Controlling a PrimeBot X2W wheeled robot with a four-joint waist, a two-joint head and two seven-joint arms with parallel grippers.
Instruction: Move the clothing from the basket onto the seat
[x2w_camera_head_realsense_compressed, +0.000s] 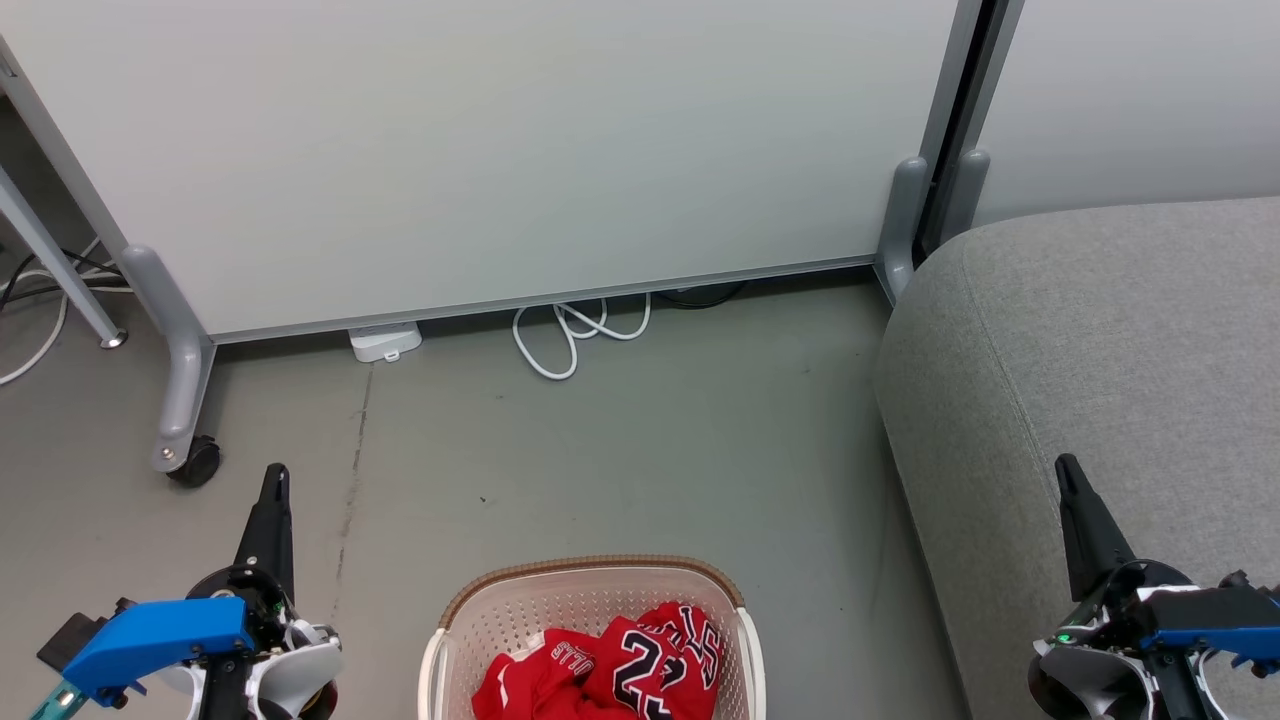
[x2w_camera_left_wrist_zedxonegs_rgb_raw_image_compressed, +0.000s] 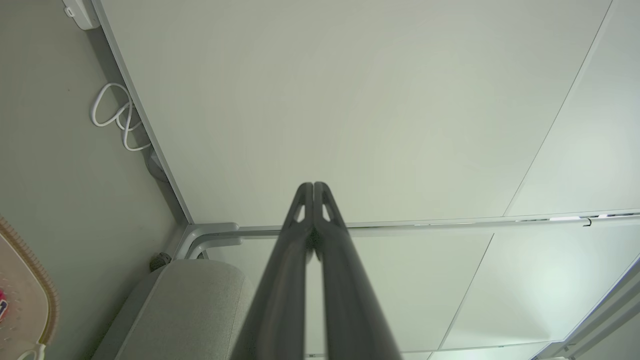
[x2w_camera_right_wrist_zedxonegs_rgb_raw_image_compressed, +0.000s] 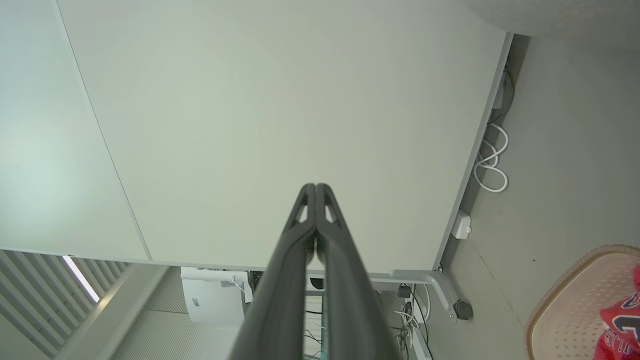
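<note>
Red clothing (x2w_camera_head_realsense_compressed: 610, 665) with black and white numerals lies crumpled inside the cream perforated basket (x2w_camera_head_realsense_compressed: 500, 605), which stands on the floor at the bottom centre of the head view. The grey fabric seat (x2w_camera_head_realsense_compressed: 1100, 340) rises to the right of the basket. My left gripper (x2w_camera_head_realsense_compressed: 274, 474) is shut and empty, above the floor left of the basket. Over the seat's front part my right gripper (x2w_camera_head_realsense_compressed: 1066, 466) points level toward the panel, also shut and empty. The left wrist view shows tips pressed together at the left gripper (x2w_camera_left_wrist_zedxonegs_rgb_raw_image_compressed: 313, 186), with the seat (x2w_camera_left_wrist_zedxonegs_rgb_raw_image_compressed: 190, 310) below. In the right wrist view the right gripper (x2w_camera_right_wrist_zedxonegs_rgb_raw_image_compressed: 315, 187) is shut too, and the basket (x2w_camera_right_wrist_zedxonegs_rgb_raw_image_compressed: 570, 310) with the clothing (x2w_camera_right_wrist_zedxonegs_rgb_raw_image_compressed: 620, 325) sits at the lower right.
A pale partition panel (x2w_camera_head_realsense_compressed: 480, 150) on a grey wheeled foot (x2w_camera_head_realsense_compressed: 185, 400) stands behind the floor area. White cables (x2w_camera_head_realsense_compressed: 575, 335) and a small white box (x2w_camera_head_realsense_compressed: 385, 342) lie along its base. Grey floor (x2w_camera_head_realsense_compressed: 650, 450) lies between panel, basket and seat.
</note>
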